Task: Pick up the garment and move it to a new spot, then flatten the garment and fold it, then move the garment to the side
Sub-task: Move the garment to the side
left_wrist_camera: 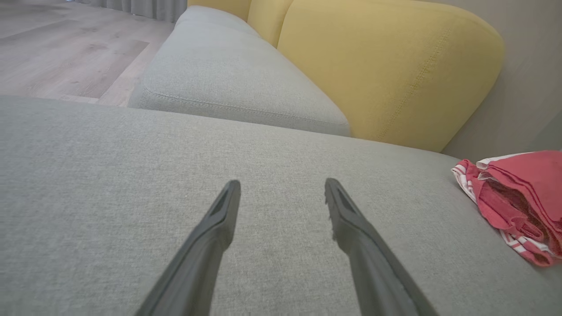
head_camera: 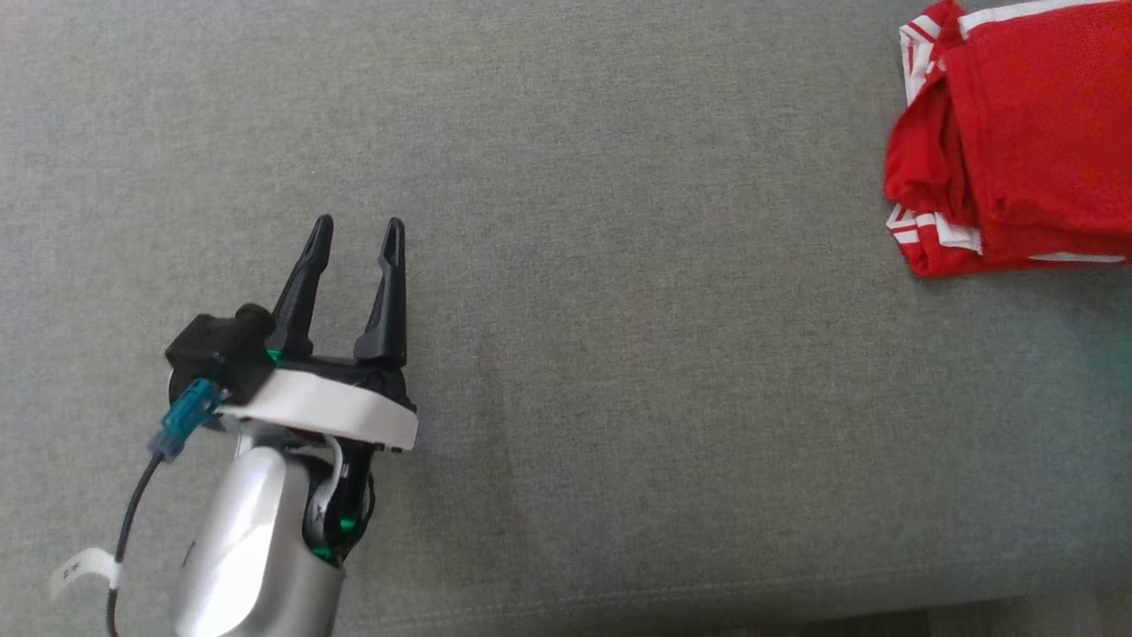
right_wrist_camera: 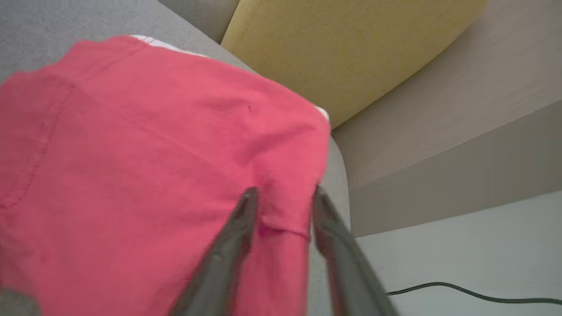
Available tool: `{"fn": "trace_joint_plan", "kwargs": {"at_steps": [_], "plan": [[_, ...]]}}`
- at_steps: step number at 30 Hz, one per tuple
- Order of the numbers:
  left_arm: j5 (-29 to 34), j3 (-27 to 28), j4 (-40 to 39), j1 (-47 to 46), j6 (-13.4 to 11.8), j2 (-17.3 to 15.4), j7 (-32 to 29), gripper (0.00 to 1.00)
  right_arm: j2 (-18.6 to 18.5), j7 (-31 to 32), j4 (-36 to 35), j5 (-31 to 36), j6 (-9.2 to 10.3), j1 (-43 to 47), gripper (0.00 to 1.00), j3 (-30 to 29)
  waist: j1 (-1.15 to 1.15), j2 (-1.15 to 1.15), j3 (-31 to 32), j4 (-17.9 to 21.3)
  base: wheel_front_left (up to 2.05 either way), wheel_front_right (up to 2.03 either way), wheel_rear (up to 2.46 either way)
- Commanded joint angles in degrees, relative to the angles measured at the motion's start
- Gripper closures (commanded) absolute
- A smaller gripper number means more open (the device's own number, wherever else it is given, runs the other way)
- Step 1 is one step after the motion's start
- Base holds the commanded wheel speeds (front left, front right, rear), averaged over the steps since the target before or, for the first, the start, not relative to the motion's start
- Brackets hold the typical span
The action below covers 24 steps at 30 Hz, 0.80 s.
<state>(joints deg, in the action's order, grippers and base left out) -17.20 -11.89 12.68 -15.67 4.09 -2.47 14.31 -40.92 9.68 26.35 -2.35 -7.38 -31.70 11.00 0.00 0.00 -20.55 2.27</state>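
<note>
A: Where's the garment?

B: Far right end of the sofa seat, near its edge and below the yellow back cushion. It's red with white stripe trim, lying as a folded stack. I'd say the fold is done and the side placement is about there.

A: Jaws?

B: Left gripper: jaws wide apart, empty, over bare seat well apart from the cloth. Right gripper: jaws part-way open, tips at the top layer by a stitched hem, a strip of cloth between them. No pinch visible, so I read it as not holding.

A: Handling?

B: Light, thin and limp, with no stiffness. Lift one layer and the stack opens. It's not fragile. On that woven upholstery I'd expect it to drag and bunch rather than slide.

A: Grip point if it needs a nudge?

B: The folded edge, all layers in one bite, low to the seat. Avoid the side facing the left gripper, where the layers are loose. Two holds beat one, since a single pinch lets it droop.
</note>
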Motion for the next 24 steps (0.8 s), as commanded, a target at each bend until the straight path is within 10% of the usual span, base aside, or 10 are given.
{"fn": "trace_joint_plan", "kwargs": {"at_steps": [1, 13, 24], "plan": [[0.79, 2.35, -1.47, -1.42, 0.39, -0.41, 0.69, 0.00, -1.22, 0.20, -1.93, 0.70, -0.11, 1.69, 0.00, -1.08, 0.00, 0.00, 0.14, -0.09, 0.00, 0.00, 0.00], [0.69, 2.72, -0.74, -0.16, 0.40, -0.41, 0.69, 0.00, 4.61, -2.55, -4.95, 1.94, -0.11, 2.44, 0.00, -4.67, 0.00, 0.00, 4.13, -0.56, 0.00, 0.00, 0.00], [-0.81, 3.64, -2.81, 3.59, -0.67, -0.41, 0.69, 0.00, 23.41, -13.56, -10.22, -3.32, -0.11, 6.00, 0.00, -5.65, 0.00, 0.00, 12.85, -2.55, 0.00, 0.00, 0.00]]}}
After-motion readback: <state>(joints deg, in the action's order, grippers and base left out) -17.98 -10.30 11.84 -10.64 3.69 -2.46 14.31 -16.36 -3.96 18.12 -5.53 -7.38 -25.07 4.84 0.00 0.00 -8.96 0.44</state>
